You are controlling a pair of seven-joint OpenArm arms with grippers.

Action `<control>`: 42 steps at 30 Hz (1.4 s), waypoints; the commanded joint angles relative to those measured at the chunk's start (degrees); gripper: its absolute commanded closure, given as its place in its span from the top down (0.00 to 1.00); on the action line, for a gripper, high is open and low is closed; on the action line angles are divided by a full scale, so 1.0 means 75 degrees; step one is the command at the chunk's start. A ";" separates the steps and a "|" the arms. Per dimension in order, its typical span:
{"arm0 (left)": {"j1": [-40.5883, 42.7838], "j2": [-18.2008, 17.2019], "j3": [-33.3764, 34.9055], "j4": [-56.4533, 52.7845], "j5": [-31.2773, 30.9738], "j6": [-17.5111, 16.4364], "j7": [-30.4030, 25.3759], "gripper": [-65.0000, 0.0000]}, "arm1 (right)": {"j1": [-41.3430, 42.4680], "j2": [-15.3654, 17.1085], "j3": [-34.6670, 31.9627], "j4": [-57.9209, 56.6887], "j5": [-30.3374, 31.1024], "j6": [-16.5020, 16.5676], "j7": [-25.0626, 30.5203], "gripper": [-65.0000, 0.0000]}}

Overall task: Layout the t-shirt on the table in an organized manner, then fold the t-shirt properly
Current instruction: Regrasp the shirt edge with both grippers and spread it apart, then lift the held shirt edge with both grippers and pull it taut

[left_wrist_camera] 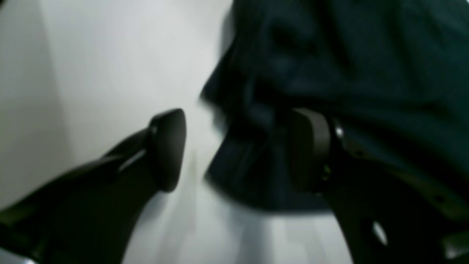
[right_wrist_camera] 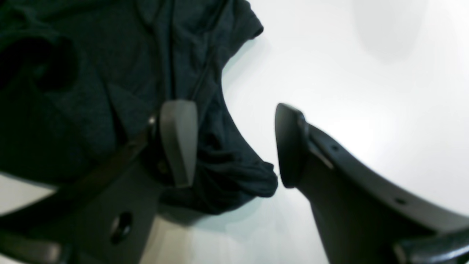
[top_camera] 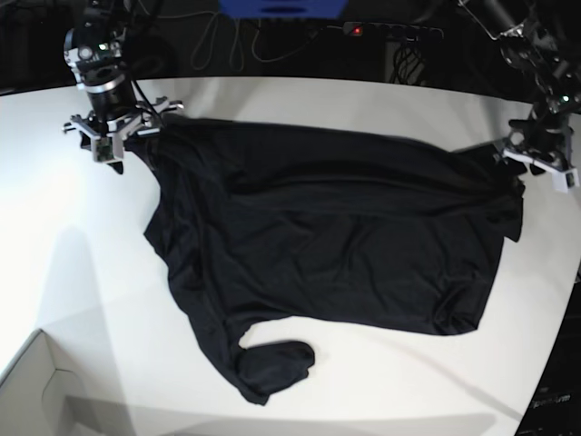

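Both sets of jaws stand apart and clamp nothing. Your left gripper (left_wrist_camera: 236, 150) hovers with one pad over bare table (top_camera: 300, 100) and the other over the cloth's edge; your right gripper (right_wrist_camera: 234, 145) does the same at its own corner. The t-shirt (top_camera: 336, 245) lies spread across the middle of the table, mostly flat but rumpled, with one sleeve bunched into a lump at about 7 o'clock on the garment. In the base view the right gripper (top_camera: 113, 132) sits at the shirt's 10 o'clock corner and the left gripper (top_camera: 537, 154) at its 3 o'clock edge.

You look to be in the laying-out step, not the fold. Next, judge whether the spread is square enough; the bunched sleeve at 7 o'clock likely needs pulling out flat first. A white box corner (top_camera: 36, 391) sits well off at 8 o'clock, clear of the work.
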 commanded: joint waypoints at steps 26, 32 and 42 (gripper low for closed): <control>-0.1210 -0.0168 0.0008 -0.1432 0.0963 -0.0013 -0.0176 0.48 | -0.0401 0.0031 -0.0256 0.0190 0.0075 0.0006 0.0210 0.52; -0.1175 -0.0192 -0.0027 -0.1420 0.0963 -0.0025 -0.0176 0.00 | -0.0448 0.0020 -0.0326 0.0202 0.0075 0.0006 0.0222 0.53; -0.1128 -0.0414 -0.0039 -0.1385 0.0939 -0.0036 -0.0176 0.00 | -0.0858 0.0055 -0.1288 0.0178 0.0039 0.0006 0.0210 0.61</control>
